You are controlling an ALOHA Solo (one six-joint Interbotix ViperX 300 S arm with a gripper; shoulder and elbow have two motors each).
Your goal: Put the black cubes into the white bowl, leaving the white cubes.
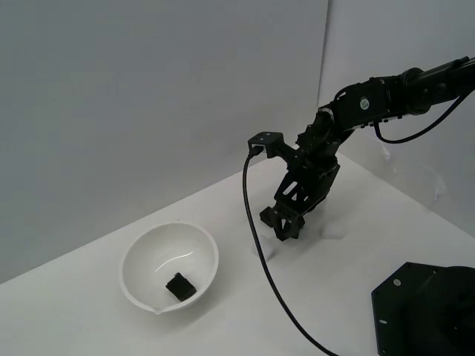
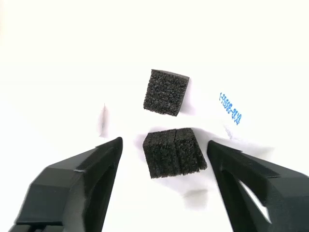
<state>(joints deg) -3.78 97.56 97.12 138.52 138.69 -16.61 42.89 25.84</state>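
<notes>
Now my gripper (image 2: 164, 159) spread wide around near black cube (image 2: 174, 152); looks foam-light, squashy; I'd pinch flat sides gently

A: What do the black cubes look like up close?

B: The nearer cube (image 2: 174, 152) and the farther cube (image 2: 166, 92) both look like coarse foam: matt, grainy, full of tiny pores. The nearer one has a fine seam down its face.

A: And the bowl?

B: The bowl (image 1: 141, 256) is glossy and smooth, with bright reflections on its inner wall. The cube inside it (image 1: 179, 285) is dull black like the others.

A: The tool?

B: The tool (image 2: 164, 159) looks like hard black plastic, smooth with a faint sheen on its flat faces.

A: The worktop?

B: The worktop (image 1: 89, 326) is plain white, smooth and matt. A pale cube (image 2: 231, 113) with blue print nearly blends into it.
</notes>
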